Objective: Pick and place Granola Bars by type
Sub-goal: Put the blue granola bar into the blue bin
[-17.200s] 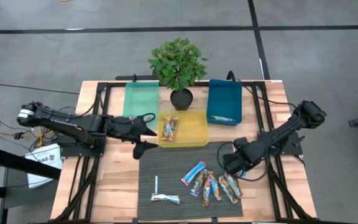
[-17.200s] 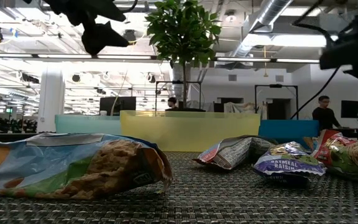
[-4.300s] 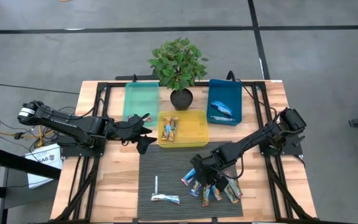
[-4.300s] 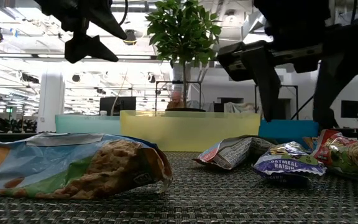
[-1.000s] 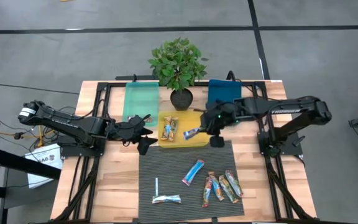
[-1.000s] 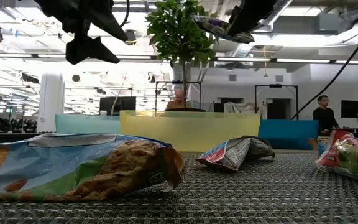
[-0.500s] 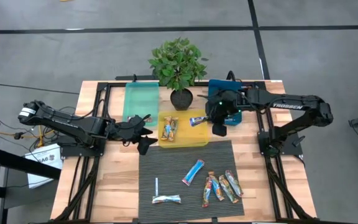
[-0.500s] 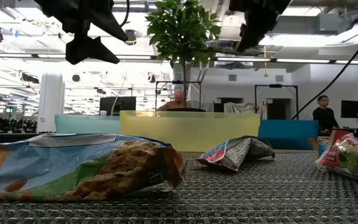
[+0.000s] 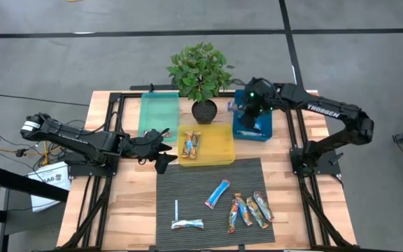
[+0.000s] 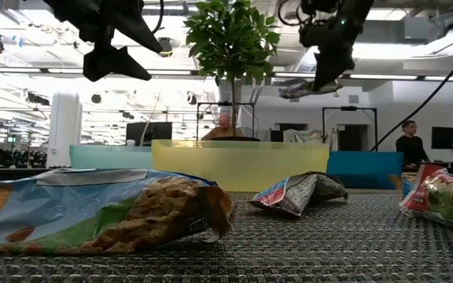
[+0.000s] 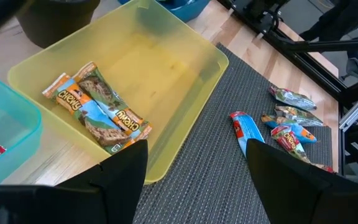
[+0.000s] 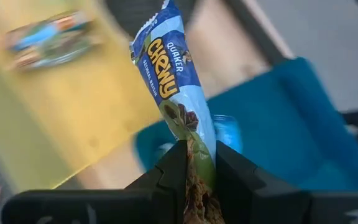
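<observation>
My right gripper (image 9: 242, 108) hangs above the left rim of the blue bin (image 9: 257, 122), shut on a blue-wrapped Granola Bar (image 12: 169, 74), which also shows high up as the bar (image 10: 297, 88) in the low view. My left gripper (image 9: 161, 150) stands open in the air beside the yellow bin (image 9: 219, 143), which holds two bars (image 11: 95, 109). On the dark mat (image 9: 187, 185) lie a blue bar (image 9: 217, 193), four multicoloured bars (image 9: 249, 210) and one more bar (image 9: 187, 224). My right gripper pinches one end of the bar's wrapper (image 12: 194, 152) between its two fingers. The rest of the bar sticks out past the fingertips, roughly in line with the fingers. It is lifted clear, above the blue bin's rim.
A potted plant (image 9: 201, 77) stands between the green bin (image 9: 158, 112) and the blue bin, close to my right gripper. A thin white stick (image 9: 175, 208) lies on the mat's left part. Black frame rails run along both table sides.
My right gripper has carried the bar from above the yellow bin's right part toward the table's far right, to above the blue bin's left rim, turning as it went. The bar stays lifted clear.
</observation>
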### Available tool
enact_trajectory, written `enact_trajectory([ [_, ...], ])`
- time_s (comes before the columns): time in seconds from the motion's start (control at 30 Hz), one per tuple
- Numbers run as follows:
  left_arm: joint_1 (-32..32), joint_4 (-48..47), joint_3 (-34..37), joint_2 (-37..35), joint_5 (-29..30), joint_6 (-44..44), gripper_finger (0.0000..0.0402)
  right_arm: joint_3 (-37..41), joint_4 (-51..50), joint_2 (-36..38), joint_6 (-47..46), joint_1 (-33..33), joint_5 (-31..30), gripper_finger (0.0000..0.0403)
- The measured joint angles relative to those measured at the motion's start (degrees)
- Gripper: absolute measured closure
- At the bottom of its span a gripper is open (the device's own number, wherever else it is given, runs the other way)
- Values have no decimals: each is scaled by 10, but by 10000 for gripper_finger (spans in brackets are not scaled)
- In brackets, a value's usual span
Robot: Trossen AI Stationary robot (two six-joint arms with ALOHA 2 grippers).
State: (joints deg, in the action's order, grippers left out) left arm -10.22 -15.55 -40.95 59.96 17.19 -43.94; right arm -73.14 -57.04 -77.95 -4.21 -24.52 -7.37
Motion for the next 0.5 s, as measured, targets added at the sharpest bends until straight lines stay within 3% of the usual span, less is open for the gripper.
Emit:
enact_trajectory([
  [0.3, 0, 0, 0, 0, 0, -1, 136, 0, 2, 0, -33, -97, -22, 340],
  [0.5, 0, 0, 0, 0, 0, -4, 136, 0, 2, 0, -33, -127, -18, 340],
])
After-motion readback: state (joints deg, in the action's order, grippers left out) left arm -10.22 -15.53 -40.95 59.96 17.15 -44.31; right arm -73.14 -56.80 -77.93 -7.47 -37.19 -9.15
